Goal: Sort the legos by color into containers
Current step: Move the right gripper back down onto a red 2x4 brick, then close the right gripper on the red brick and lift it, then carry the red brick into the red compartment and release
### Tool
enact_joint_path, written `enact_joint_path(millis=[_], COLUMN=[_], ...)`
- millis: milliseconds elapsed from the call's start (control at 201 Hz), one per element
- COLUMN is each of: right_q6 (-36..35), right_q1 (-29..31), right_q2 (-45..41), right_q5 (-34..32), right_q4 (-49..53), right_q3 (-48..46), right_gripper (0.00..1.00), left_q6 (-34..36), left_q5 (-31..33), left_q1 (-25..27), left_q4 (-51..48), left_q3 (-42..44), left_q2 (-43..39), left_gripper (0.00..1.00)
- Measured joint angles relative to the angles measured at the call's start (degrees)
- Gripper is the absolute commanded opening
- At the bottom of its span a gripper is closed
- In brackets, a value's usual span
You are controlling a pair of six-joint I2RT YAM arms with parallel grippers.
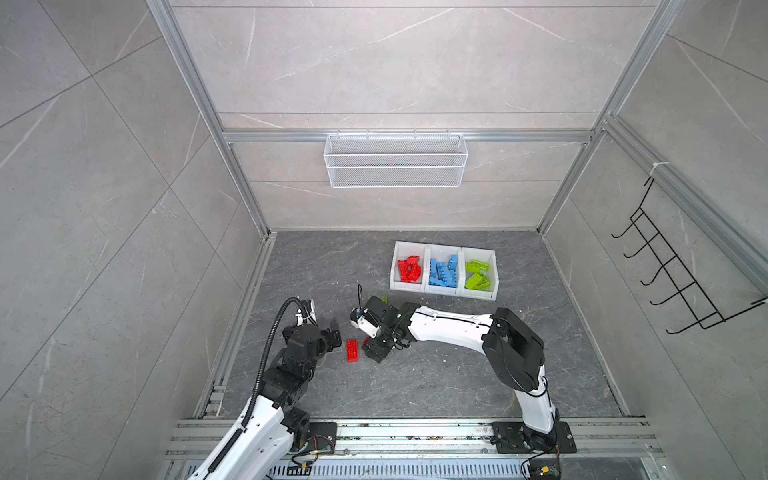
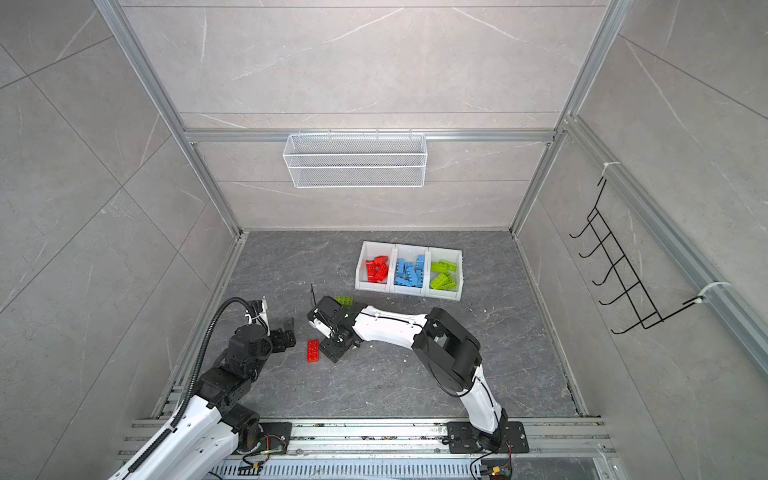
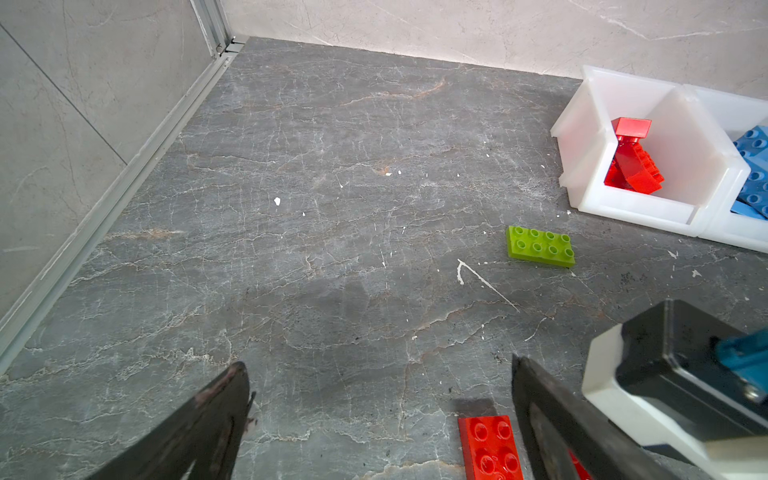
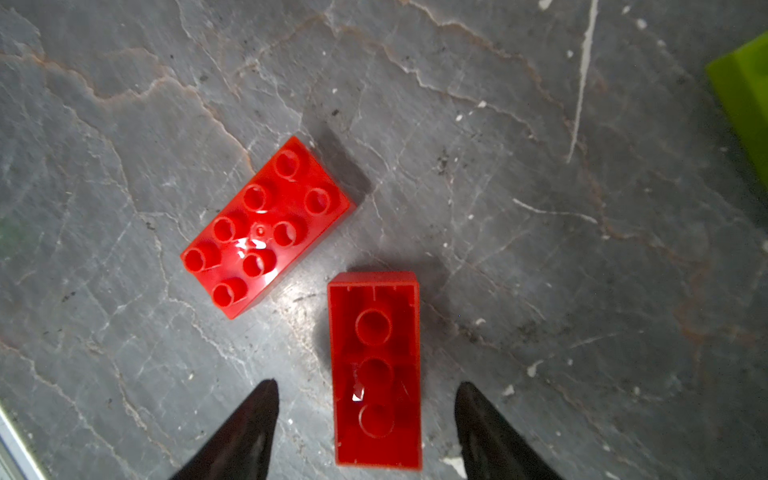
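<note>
1. The right fingers [image 4: 249,424] point down and stand apart, one on each long side of an upturned red brick [image 4: 376,370]. A strip of worktop [image 4: 540,249] shows on both sides, so they grip nothing.
2. That brick lies hollow side up. Just beside it, apart and at an angle, a second red brick [image 4: 266,228] lies studs up.
3. The left fingers [image 3: 199,424] are spread wide and hold nothing, low over the worktop. In the left wrist view one end of the second red brick shows between them, close to one finger.
4. In both top views the second red brick lies between the two wrists, and the right wrist covers nearly all of the upturned one.
5. A lime green brick [image 3: 540,246] lies studs up on the worktop, between the right wrist and the containers [image 1: 409,245], near the front of the leftmost bin.
6. The containers are three white bins joined in a row toward the back right of the worktop. The left one holds red legos [image 1: 409,268], the middle one blue legos [image 1: 444,272], the right one green legos [image 1: 478,275].
7. A white wire basket [image 1: 395,160] hangs on the back wall, and a black hook rack [image 1: 673,266] on the right wall.
</note>
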State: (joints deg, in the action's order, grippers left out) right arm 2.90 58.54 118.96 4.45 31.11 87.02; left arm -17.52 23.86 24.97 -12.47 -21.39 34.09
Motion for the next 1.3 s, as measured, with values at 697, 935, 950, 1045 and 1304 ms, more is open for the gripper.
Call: enact_joint_path(millis=[697,935,950,1045,1304], right_q6=[3.32,3.76,3.78,3.76,3.74], right_q1=[-0.11,-3.82,-4.22,-7.43,-19.41], right_q2=[-0.46,-7.08,-7.54,-10.82,-15.85], right_q5=[-2.8,-1.22,-1.03,0.48,5.79], right_q4=[-1.53,-3.37,-3.54,-4.52,-7.82], right_q3=[-3.91,-7.58,-7.69,-8.09,-7.21], right_gripper=[0.39,0.34,0.34,0.34,0.34], left_q6=[-0.02,-0.02,-0.04,-0.04,-0.02], left_q5=[0.04,0.04,0.04,0.04,0.02], left_q1=[-0.22,-0.26,-0.26,-0.26,-0.26], left_q4=[0.0,0.0,0.0,0.0,0.0], left_q3=[0.02,0.02,0.02,0.02,0.02], left_q2=[-0.07,0.13,0.15,0.46,0.76], left_gripper=[0.99,0.99,0.99,0.99,0.99])
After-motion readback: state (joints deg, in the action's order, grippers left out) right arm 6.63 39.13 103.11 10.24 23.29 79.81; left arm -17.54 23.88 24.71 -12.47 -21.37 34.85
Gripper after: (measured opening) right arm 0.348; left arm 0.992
